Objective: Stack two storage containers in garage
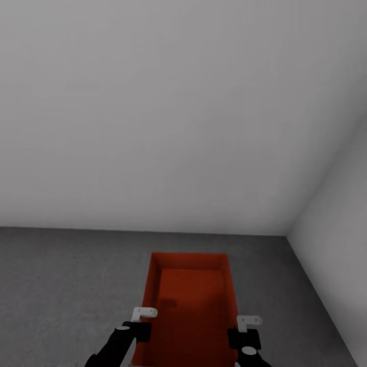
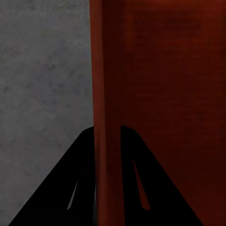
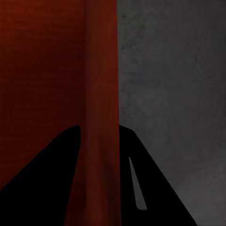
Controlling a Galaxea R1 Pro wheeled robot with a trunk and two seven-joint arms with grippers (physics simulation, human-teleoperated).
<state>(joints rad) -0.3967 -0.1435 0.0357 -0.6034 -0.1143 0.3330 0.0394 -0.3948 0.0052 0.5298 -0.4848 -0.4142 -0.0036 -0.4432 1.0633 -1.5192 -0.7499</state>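
the storage container (image 1: 189, 300) sits low over the dark concrete floor (image 1: 66, 275) near the corner of the pale grey walls (image 1: 178, 112), carried between both arms. the left gripper (image 2: 107, 183) is clamped on its left wall and the right gripper (image 3: 101, 179) on its right wall, each wall pinched between the fingers. whether the bin touches the floor cannot be told. a good set-down likely means lowering both sides evenly, keeping it level, and letting go only once it rests flat.

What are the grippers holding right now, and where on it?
One orange-red bin, held by its two long side walls: left gripper on one, right gripper on the opposite one, above the concrete floor.
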